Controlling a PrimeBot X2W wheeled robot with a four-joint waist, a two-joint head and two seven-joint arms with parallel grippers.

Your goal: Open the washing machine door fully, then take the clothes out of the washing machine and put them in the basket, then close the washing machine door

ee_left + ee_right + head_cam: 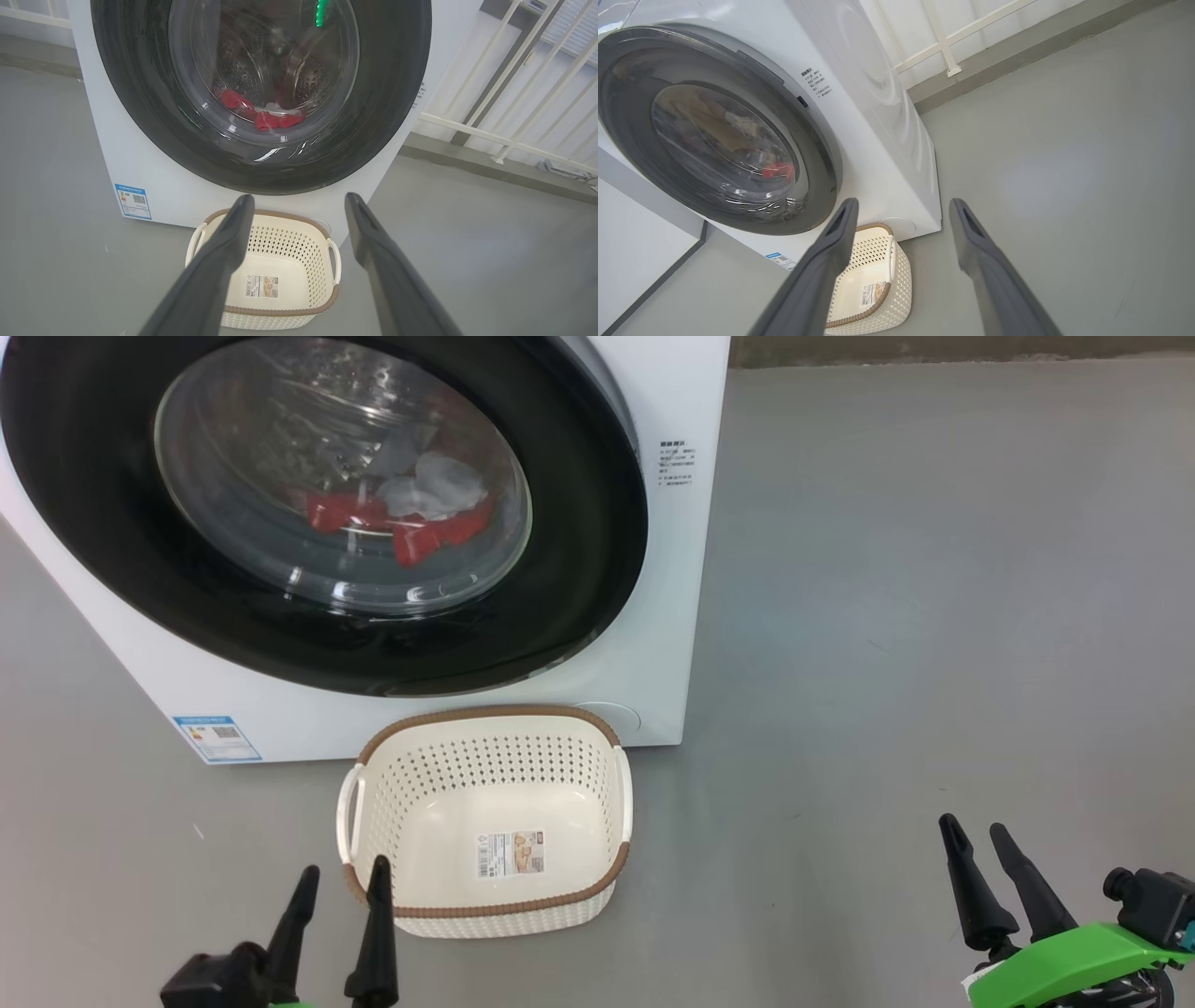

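In the head view the washing machine (677, 569) stands on the grey floor (915, 616), its top and left side cut off by the frame. The washing machine door (579, 523) lies shut against the white front, and the upper part of its black rim is out of frame. Through the glass, the clothes (411, 532) lie low in the drum as red patches with a pale grey-white piece above them; reflections make their shapes hard to read. The basket (485, 714) sits on the floor just below the door, close to the machine's front, a paper sticker (511, 854) on its bare bottom. A blue label (217, 737) sits at the machine's lower left corner, its print too small to read. The left gripper (344, 870) rises at the lower left with its fingers apart and holds nothing; one finger overlaps the basket's near corner, and I cannot tell whether they touch. The right gripper (974, 828) is at the lower right, well apart from the basket, its fingers spread and bare.

In the left wrist view the two fingers stand wide, one covering the basket's left side. The door is shut, its top cut off, and the red clothes show blurred behind the glass. A white railing (514, 93) crosses the right.

In the right wrist view the fingers stand wide over the floor. The left finger hides part of the basket, and only a small red patch of the clothes is visible.
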